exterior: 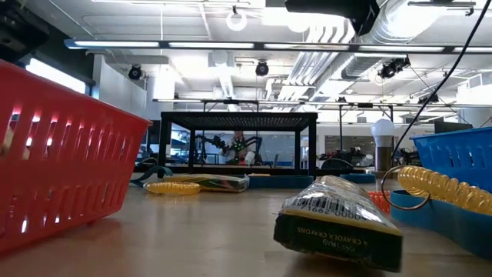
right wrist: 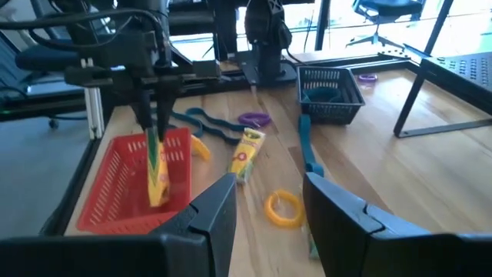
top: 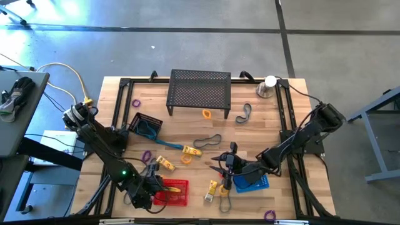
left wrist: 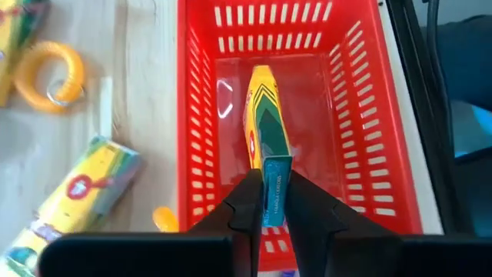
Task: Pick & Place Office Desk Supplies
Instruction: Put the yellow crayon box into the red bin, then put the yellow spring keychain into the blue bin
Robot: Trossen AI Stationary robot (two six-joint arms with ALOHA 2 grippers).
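Yellow-green crayon box in left claw.

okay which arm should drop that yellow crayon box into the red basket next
The left. Its gripper is already shut on the yellow crayon box, holding it directly over the red basket. The right gripper is open and empty, off to the side.

A wooden table with a black frame stands on a grey concrete floor crossed by dark seams. Left of the table sits a grey side table. Beyond the table, the low view shows an open hall with white ceiling pipes, long ceiling lights and black office chairs near bright windows
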